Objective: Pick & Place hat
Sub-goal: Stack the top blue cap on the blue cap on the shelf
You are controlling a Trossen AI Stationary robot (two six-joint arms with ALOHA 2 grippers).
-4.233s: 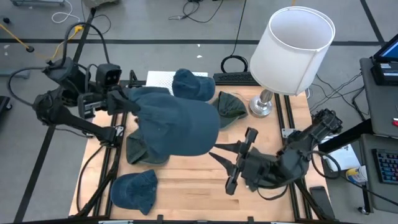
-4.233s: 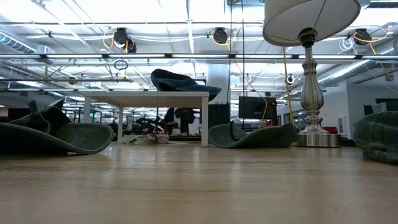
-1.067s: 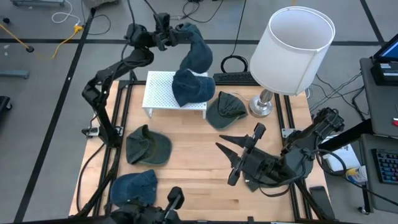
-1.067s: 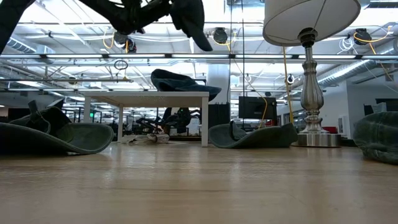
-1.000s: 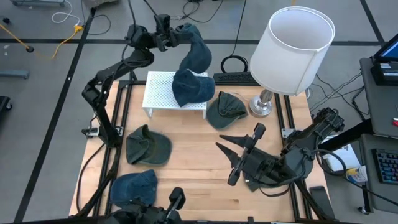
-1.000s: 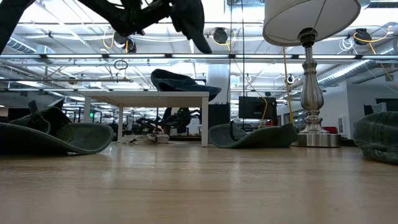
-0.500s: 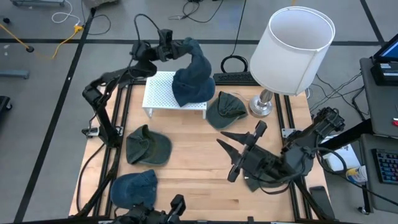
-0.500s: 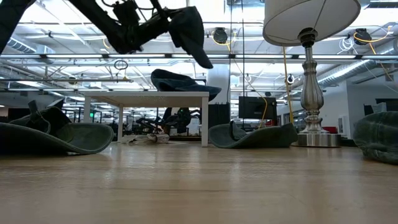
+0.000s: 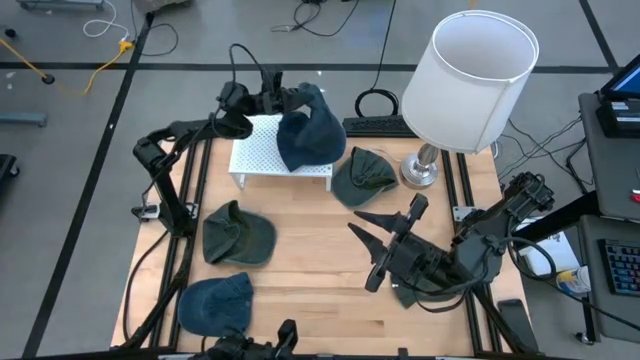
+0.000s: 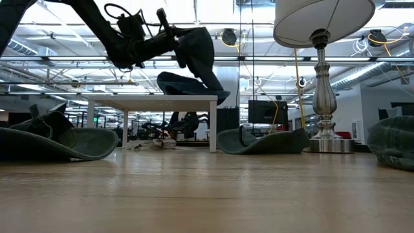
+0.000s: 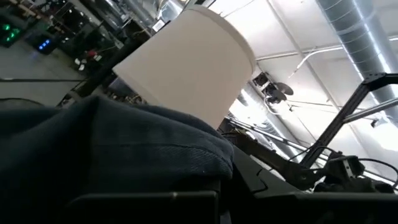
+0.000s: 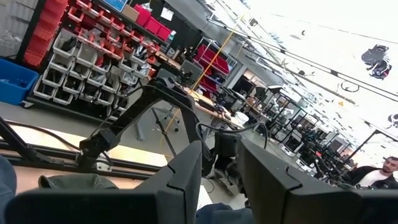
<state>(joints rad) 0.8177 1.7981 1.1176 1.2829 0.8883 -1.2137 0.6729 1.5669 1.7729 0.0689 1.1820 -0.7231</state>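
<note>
A: Hat [image 9: 310, 128], the dark blue one, is held pinched in the left gripper [image 9: 281, 100] above the far side of the white stand [image 9: 262, 150], and it is seen draped down onto a second blue hat already lying on that stand.

B: Confirmed from the low view: the hat [image 10: 197, 52] hangs from the clamped fingers, its lower edge reaching the hat on the stand [image 10: 152, 99]. Half a second ago it was carried slightly higher over that stand; it has now been brought down.

A: Nothing like a container is seen on the table. Four more hats are laid on the wood: a green one [image 9: 238, 234] at the left, a blue one [image 9: 215, 304] at the near left corner, another green one [image 9: 363, 174] beside the lamp [image 9: 467, 70], and a green one under the right arm.

B: The right gripper [image 9: 385, 243] is parked low at the near right, fingers part open and empty, barely shifted since the earlier frames.
</note>
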